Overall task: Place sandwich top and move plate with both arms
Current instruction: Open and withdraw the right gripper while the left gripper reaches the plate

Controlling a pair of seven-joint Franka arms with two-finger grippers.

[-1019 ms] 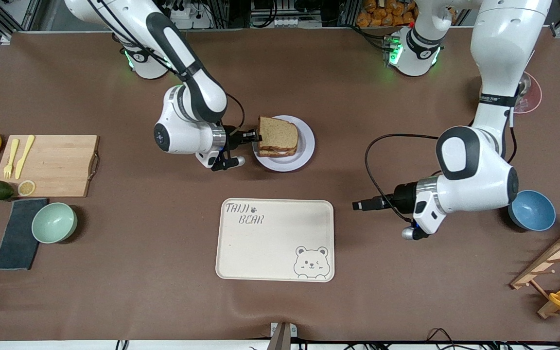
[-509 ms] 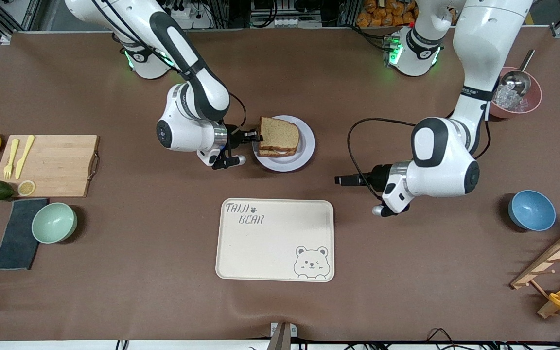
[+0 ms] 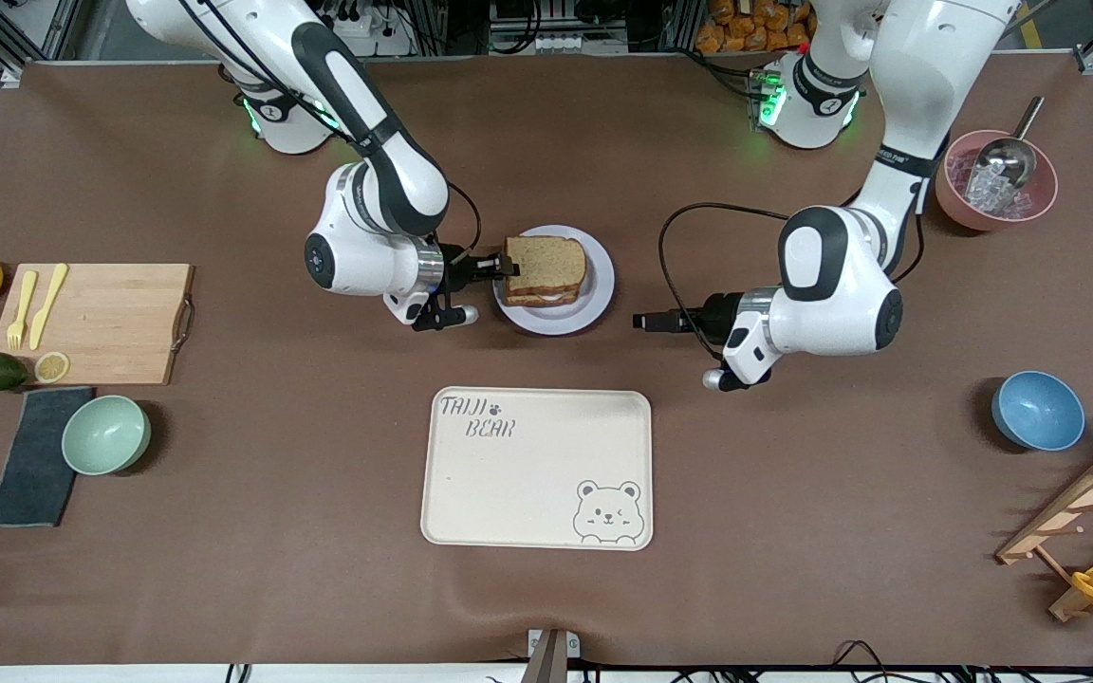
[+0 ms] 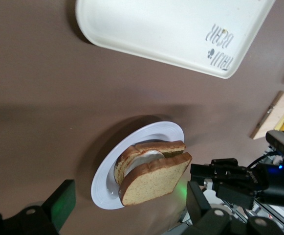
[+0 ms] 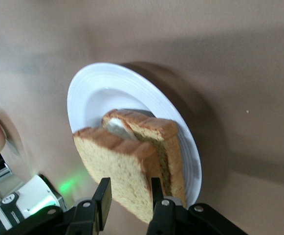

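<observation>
The sandwich top (image 3: pixel 546 258) (image 4: pixel 154 178) (image 5: pixel 117 166) rests on a lower slice with egg (image 5: pixel 115 126) on the plate (image 3: pixel 599 285) (image 4: pixel 102 191) (image 5: pixel 93 93). My right gripper (image 3: pixel 499 267) (image 5: pixel 130 188) is at the plate's edge toward the right arm's end of the table. It is open; its fingers (image 5: pixel 102 196) straddle the top slice's edge, with a gap on one side. My left gripper (image 3: pixel 639 321) (image 4: pixel 129 205) hovers well above the table beside the plate on its left-arm side. It is open and holds nothing, and it points at the plate.
A cream bear-printed tray (image 3: pixel 537 470) lies nearer the front camera than the plate. A cutting board (image 3: pixel 101 323), green bowl (image 3: pixel 106 433) and fruit are at the right arm's end. A blue bowl (image 3: pixel 1038 410), pink bowl with scoop (image 3: pixel 995 194) and wooden rack (image 3: pixel 1078 531) are at the left arm's end.
My right gripper's fingers have parted and the top slice has settled flatter onto the sandwich. The left arm has swung in toward the plate, uncovering the pink bowl.
</observation>
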